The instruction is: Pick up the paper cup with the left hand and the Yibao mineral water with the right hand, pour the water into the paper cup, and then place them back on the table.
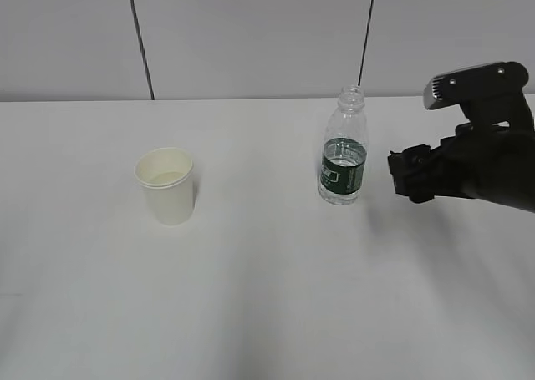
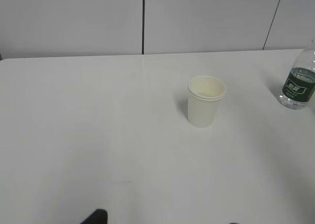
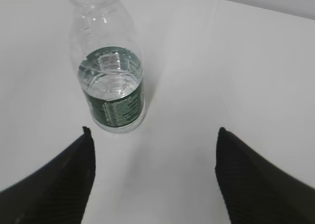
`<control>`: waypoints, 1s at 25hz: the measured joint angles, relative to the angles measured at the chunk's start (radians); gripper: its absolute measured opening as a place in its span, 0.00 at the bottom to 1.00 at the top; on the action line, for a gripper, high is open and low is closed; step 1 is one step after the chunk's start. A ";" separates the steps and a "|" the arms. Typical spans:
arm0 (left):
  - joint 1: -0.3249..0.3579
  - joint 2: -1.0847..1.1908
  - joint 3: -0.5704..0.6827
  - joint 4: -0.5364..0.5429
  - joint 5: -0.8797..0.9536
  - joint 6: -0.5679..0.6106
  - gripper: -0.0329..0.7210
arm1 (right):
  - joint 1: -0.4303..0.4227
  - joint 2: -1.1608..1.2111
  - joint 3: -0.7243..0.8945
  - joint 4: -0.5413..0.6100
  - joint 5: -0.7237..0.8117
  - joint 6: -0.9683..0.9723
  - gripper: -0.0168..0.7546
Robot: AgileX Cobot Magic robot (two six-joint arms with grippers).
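Note:
The cream-white paper cup [image 1: 167, 186] stands upright on the white table [image 1: 276, 305], left of centre; it also shows in the left wrist view [image 2: 205, 102]. The capless Yibao mineral water bottle [image 1: 343, 150] stands upright right of centre, partly filled, and shows in both wrist views [image 2: 298, 83] [image 3: 110, 81]. My right gripper [image 1: 403, 175] is open and empty just right of the bottle, which lies ahead and left of its gap [image 3: 153, 133]. Of my left gripper [image 2: 165, 220] only two wide-apart black tips show at the frame's bottom, well short of the cup; it is out of the exterior view.
A grey panelled wall [image 1: 251, 38] with dark seams runs behind the table's far edge. Bare tabletop lies between cup and bottle and in front of both.

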 joint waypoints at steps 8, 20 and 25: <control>0.000 0.000 0.000 0.000 0.000 0.000 0.62 | 0.000 -0.118 -0.027 -0.002 0.314 -0.149 0.79; 0.000 0.000 0.000 0.000 0.000 0.000 0.62 | -0.006 -0.184 -0.167 -0.141 0.825 -0.263 0.79; 0.000 0.000 0.000 0.000 0.000 0.000 0.62 | -0.055 -0.261 -0.162 -0.299 0.883 -0.121 0.79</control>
